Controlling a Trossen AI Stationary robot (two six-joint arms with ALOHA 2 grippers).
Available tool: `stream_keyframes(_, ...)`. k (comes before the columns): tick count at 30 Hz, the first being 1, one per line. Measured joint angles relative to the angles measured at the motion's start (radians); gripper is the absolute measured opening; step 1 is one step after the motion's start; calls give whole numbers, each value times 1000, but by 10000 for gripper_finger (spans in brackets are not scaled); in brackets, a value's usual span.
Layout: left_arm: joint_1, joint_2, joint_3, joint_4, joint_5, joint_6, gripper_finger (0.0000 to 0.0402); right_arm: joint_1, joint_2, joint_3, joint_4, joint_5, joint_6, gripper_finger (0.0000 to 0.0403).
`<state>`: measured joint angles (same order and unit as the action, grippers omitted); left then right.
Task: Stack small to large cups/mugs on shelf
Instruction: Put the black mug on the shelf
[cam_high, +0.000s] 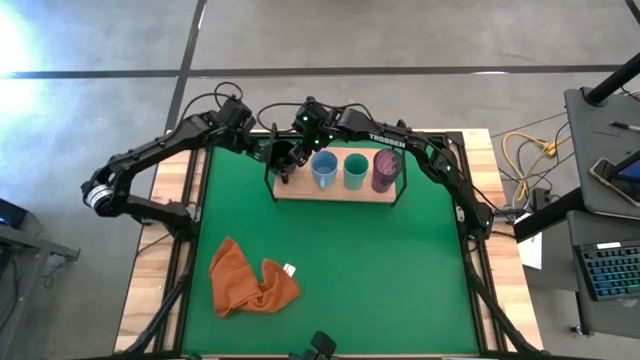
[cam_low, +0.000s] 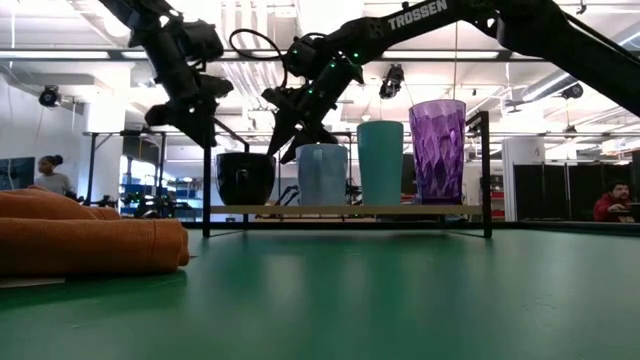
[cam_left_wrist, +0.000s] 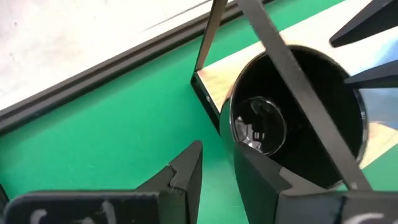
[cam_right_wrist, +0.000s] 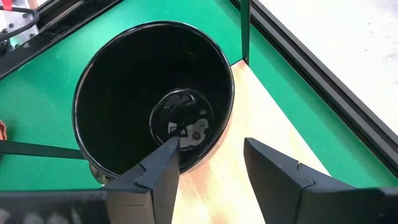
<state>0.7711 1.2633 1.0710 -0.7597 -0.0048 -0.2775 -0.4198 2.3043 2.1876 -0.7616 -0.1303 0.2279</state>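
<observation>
4 vessels on light wooden black-framed shelf (cam_high: 336, 194), 12 o'clock on worktop: glossy black mug (cam_low: 244, 178), light blue mug (cam_low: 321, 174), teal cup (cam_low: 380, 162), purple tumbler (cam_low: 437, 150). Both claws spread above black mug: left claw (cam_left_wrist: 219, 171), right claw (cam_right_wrist: 210, 163). Stacking looks nearly done; black mug adjustment and retreat left.

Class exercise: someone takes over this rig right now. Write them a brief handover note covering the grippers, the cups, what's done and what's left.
Left gripper: open, above the shelf's left end by the black mug.
Right gripper: open, over the black mug too.
On the shelf, left to right in the low view: black mug, blue mug, teal cup, purple tumbler, all upright.
Done: all four placed, small to large.
Left: adjust the black mug, then withdraw both arms.
</observation>
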Motion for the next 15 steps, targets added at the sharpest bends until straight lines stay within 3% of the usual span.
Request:
stream_keyframes(5, 6, -25, -25, -2, -2, -1, 66, 0, 0, 0, 0, 0, 0, 171)
stream_keyframes(10, 15, -13, -106, 44, -5, -40, 9, 0, -2, 0, 0, 0, 0, 171)
stream_keyframes(15, 15, -18, -156, 168, -7, -84, 10, 0, -3, 0, -6, 0, 6, 171)
